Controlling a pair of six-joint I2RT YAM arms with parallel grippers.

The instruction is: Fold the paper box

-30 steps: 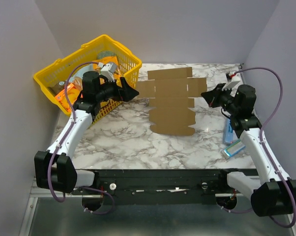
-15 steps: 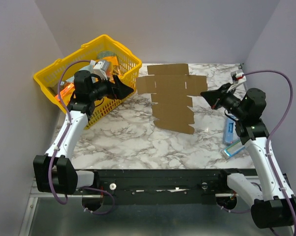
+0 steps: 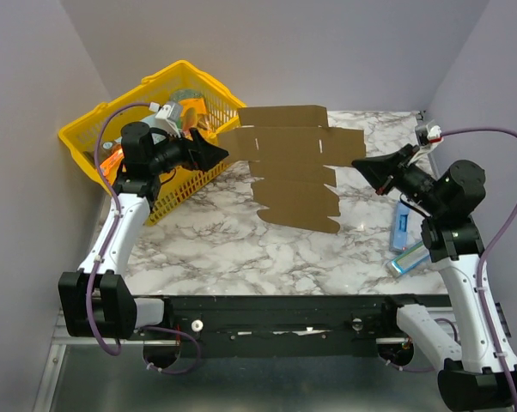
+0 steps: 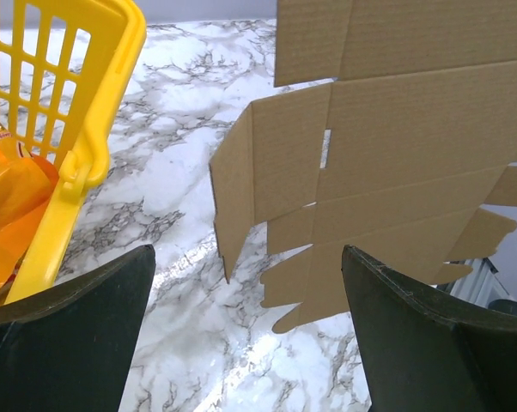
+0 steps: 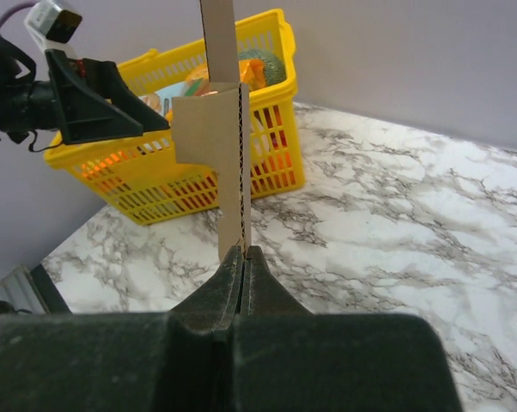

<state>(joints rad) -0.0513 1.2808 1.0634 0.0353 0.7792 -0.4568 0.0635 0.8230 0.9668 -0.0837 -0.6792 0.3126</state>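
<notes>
Top external view, upper left: a yellow plastic mesh basket (image 3: 112, 101) holds orange printed packs and stands at the edge of the white marbled table (image 3: 215, 240).

Just right of it hovers the left gripper (image 3: 214, 153). Its claw is spread wide and empty, and it points at the near side flap of the task's item.

Centre of frame: the plain brown die-cut cardboard sheet (image 3: 293, 172) is still unfolded and is tilted up from the marble. Whether its lower tabs touch the table cannot be told.

Centre right: the right gripper (image 3: 359, 164) is pinched tight on the sheet's right edge. The right wrist view shows the board edge-on, rising straight from the closed tips.

Far right: two small blue packets (image 3: 399, 225) lie on the table, well apart from the work.

Assessment: the step in hand appears to be presenting the sheet for a second hold.

Recommendations:
- The left claw should close on the side flap just beside its crease, clear of the slot.
- It should approach squarely so the flap bends on the score line.
- The right pinch should stay steady without twisting.
- The basket rim sits close, so the left arm needs to stay clear of it.
</notes>
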